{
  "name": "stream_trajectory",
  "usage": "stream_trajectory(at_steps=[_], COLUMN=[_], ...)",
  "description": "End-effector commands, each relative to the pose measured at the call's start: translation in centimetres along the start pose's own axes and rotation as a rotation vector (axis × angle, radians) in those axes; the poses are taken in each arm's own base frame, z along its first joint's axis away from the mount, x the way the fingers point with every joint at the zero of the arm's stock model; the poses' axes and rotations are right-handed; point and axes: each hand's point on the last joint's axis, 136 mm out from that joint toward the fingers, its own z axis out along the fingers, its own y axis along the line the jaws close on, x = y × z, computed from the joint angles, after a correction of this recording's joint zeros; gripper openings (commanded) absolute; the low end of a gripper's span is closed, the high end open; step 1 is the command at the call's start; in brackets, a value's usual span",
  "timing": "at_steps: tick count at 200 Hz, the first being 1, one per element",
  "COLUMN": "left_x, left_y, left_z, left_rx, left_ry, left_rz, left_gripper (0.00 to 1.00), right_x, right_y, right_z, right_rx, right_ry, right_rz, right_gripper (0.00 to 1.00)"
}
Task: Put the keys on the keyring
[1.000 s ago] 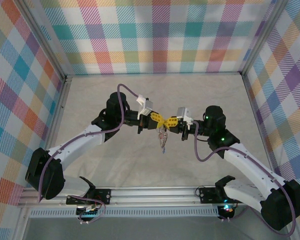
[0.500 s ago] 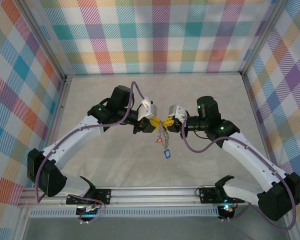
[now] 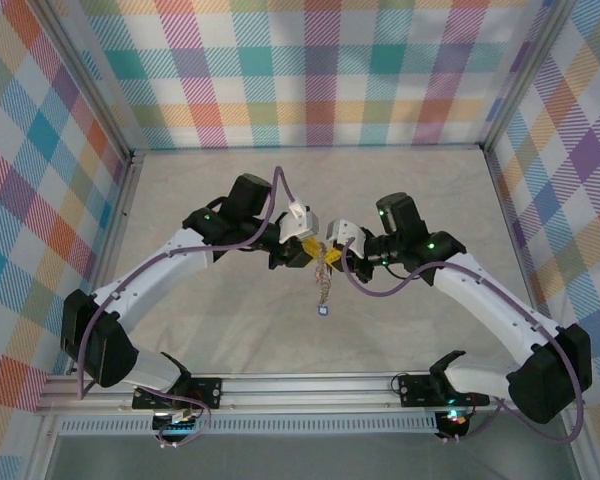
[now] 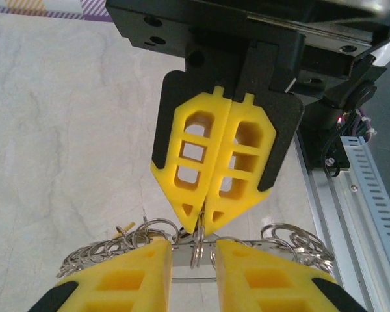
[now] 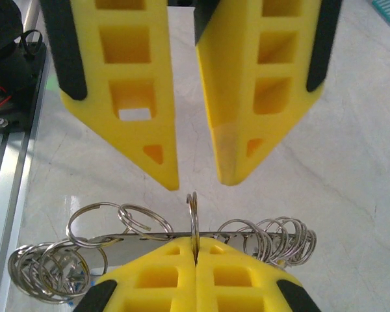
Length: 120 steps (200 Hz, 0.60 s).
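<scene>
**Grippers meet over marbled table**

Above the pale table (image 3: 180, 330), inside plaid walls (image 3: 320, 70), the two arms meet tip to tip. The right gripper (image 4: 202, 224) is clamped tight on the keyring (image 5: 193, 211). The left gripper (image 5: 198, 179) stands slightly parted, its fingers either side of that ring, gripping nothing. The keys (image 3: 324, 288) hang below the grippers.

Both white arms (image 3: 150, 275) are bending inward; the yellow-fingered left gripper (image 4: 194, 250) is standing parted (narrowly), tip to tip with the right gripper (image 4: 205, 224), clamped shut.
</scene>
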Motion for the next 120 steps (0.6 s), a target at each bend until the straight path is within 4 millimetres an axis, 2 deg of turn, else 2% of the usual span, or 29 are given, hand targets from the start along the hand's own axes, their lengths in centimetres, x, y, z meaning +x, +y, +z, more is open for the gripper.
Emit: stream_trajectory(at_steps=[1,57,87,112,120], left_x=[0.2,1.2,1.0,0.6,0.5], left_y=[-0.6,-0.9,-1.3,-1.4,-1.5], left_z=[0.7,1.7,2.1,2.2,2.2], left_rx=[0.042,0.089,0.113,0.122,0.128], left_ry=[0.013,0.037,0.042,0.035,0.028], left_rz=[0.005,-0.007,0.004,0.010,0.012], left_gripper=[0.25,0.23,0.13,0.00,0.00], right_x=[-2.1,-2.8,-3.0,-2.7,-2.4], right_y=[-0.1,0.0,0.1,0.4,0.4], right_z=[-0.5,-0.5,-0.5,-0.2,-0.1], right_rx=[0.000,-0.009,-0.015,-0.039,-0.036], right_ry=[-0.050,-0.077,-0.096,-0.094,-0.089], right_rz=[-0.073,-0.077,-0.073,-0.075,-0.073], right_gripper=[0.00,0.00,0.00,0.00,0.00])
